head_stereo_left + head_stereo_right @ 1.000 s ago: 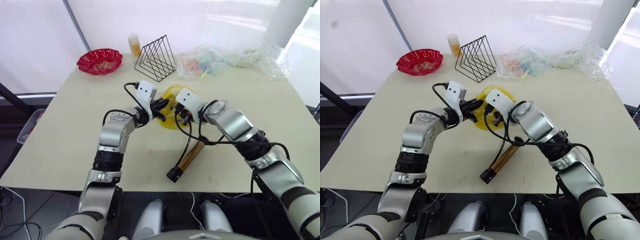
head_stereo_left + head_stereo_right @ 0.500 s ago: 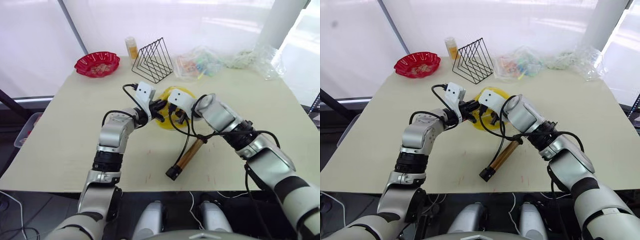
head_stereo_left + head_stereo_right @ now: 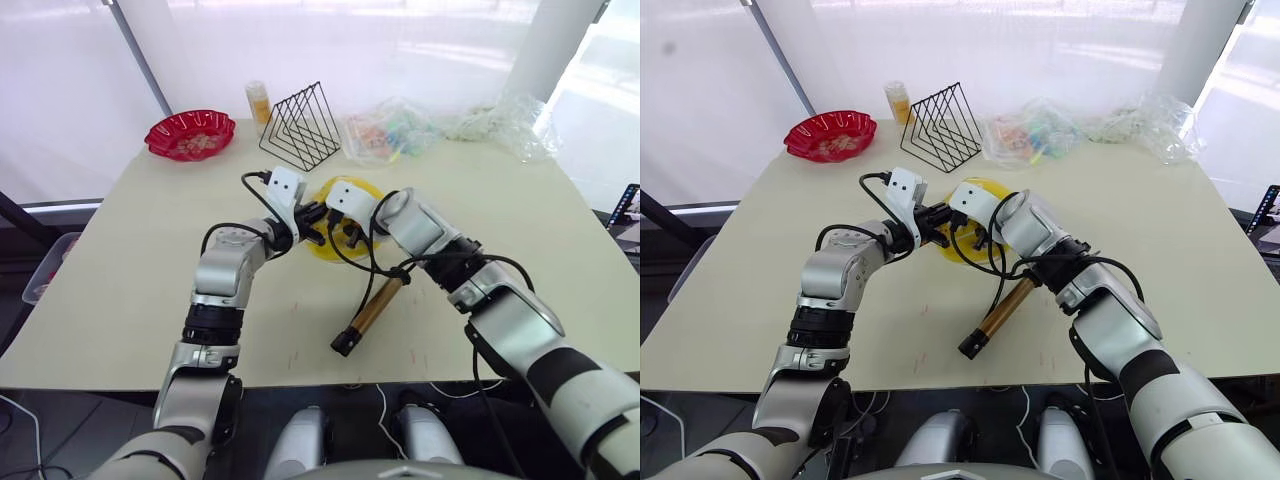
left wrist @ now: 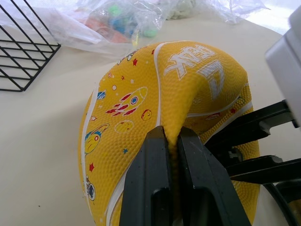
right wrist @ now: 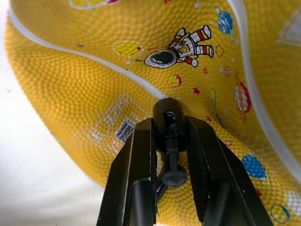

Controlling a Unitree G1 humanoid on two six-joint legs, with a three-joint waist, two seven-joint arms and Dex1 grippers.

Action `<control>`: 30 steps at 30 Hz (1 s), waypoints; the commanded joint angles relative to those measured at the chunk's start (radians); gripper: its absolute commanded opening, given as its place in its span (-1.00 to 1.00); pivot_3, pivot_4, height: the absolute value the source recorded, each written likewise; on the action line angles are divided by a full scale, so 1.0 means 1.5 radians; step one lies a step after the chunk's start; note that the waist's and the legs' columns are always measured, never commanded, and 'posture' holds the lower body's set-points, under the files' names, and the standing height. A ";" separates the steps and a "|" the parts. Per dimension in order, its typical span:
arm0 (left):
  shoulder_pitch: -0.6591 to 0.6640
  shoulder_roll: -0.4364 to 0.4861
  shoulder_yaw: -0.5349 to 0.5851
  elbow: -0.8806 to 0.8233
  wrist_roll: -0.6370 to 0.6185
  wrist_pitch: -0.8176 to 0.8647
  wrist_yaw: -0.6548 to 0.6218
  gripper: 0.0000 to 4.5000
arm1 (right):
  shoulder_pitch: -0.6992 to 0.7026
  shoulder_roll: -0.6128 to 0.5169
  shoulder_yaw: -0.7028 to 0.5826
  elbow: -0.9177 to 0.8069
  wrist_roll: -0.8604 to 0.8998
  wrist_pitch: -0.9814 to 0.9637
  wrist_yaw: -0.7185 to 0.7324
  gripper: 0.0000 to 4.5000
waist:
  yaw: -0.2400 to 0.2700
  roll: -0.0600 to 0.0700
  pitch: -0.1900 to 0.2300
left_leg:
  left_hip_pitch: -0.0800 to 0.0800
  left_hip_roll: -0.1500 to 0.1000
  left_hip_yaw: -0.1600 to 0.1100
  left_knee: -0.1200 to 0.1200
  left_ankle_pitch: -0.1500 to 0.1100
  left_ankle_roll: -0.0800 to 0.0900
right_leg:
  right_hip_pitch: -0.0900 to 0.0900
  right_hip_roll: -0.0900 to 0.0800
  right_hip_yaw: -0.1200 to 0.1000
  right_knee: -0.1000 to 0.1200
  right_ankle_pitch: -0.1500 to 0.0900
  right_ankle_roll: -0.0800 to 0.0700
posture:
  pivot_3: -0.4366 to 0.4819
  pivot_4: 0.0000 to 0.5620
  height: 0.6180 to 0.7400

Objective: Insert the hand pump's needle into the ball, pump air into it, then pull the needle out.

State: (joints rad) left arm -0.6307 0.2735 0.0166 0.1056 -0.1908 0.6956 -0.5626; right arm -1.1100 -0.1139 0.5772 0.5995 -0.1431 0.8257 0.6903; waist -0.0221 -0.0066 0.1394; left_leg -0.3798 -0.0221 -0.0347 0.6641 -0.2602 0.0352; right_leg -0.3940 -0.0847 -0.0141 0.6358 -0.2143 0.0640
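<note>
Right end effector (image 5: 169, 141) is clamped on the small black fitting of the needle (image 5: 168, 123), whose tip end is pressed against the surface of the yellow rubber ball (image 4: 155, 108) with white seam lines and small space prints; the silver pin itself cannot be made out. Left end effector (image 4: 171, 150) is pinched tight on a raised fold of the same ball, which looks flattish and partly collapsed. In the eye views both end effectors meet at the ball, the left end effector (image 3: 316, 217) on its left side and the right end effector (image 3: 352, 232) on its near side.

Nearer than the ball, the brass-gold cylinder of the hand pump (image 3: 372, 310) lies flat on the beige desk (image 3: 130, 270), its black end cap toward the near edge and its thin black hose looping up toward the right end effector.

Beyond the ball stands a black wire rack (image 3: 300, 125), with a small yellow bottle (image 3: 258, 101) just beside it to the left. Farther left of the rack sits a red scalloped bowl (image 3: 188, 135). To the right, beyond the ball, lie crumpled clear plastic bags (image 3: 400, 130) holding coloured items.
</note>
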 commanded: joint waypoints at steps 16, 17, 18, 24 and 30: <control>0.021 -0.031 -0.041 0.005 -0.017 0.035 -0.019 -1.00 | 0.024 0.060 -0.045 0.136 -0.056 -0.057 -0.025 -0.84 | -0.012 0.000 -0.012 | 0.003 0.000 -0.001 -0.003 0.000 0.000 | 0.000 0.001 0.002 0.000 -0.001 -0.001 | -0.05 -0.47 0.95; 0.021 -0.031 -0.041 0.007 -0.016 0.033 -0.019 -1.00 | 0.027 0.054 -0.048 0.112 -0.056 -0.046 -0.020 -0.84 | -0.012 0.000 -0.012 | 0.003 0.000 -0.001 -0.003 0.000 0.000 | 0.000 0.001 0.002 0.000 -0.001 -0.001 | -0.05 -0.47 0.95; 0.021 -0.032 -0.040 0.009 -0.016 0.032 -0.018 -1.00 | 0.030 0.050 -0.050 0.094 -0.057 -0.038 -0.017 -0.84 | -0.011 0.000 -0.012 | 0.003 0.000 -0.001 -0.003 0.000 0.000 | 0.000 0.001 0.002 0.000 -0.001 -0.001 | -0.05 -0.47 0.95; 0.018 -0.033 -0.037 0.015 -0.013 0.030 -0.018 -1.00 | 0.062 0.020 -0.056 -0.047 -0.055 0.033 0.006 -0.84 | -0.007 0.001 -0.011 | 0.002 0.000 -0.002 -0.003 0.000 0.000 | 0.000 0.000 0.001 0.000 -0.001 -0.001 | -0.05 -0.47 0.95; 0.013 -0.034 -0.037 0.024 -0.013 0.027 -0.019 -1.00 | 0.110 -0.024 -0.072 -0.235 -0.040 0.123 0.012 -0.38 | 0.010 0.005 -0.006 | -0.003 -0.001 -0.005 -0.004 0.000 0.000 | -0.001 -0.001 -0.002 -0.004 -0.001 -0.001 | -0.05 -0.47 0.95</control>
State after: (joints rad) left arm -0.6271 0.2414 0.0257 0.0990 -0.2004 0.7103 -0.5736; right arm -0.9618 -0.1414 0.4808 0.3273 -0.2239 0.9658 0.6928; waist -0.0069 0.0008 0.1298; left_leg -0.3846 -0.0240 -0.0425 0.6572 -0.2602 0.0349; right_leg -0.3962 -0.0860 -0.0176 0.6271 -0.2151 0.0628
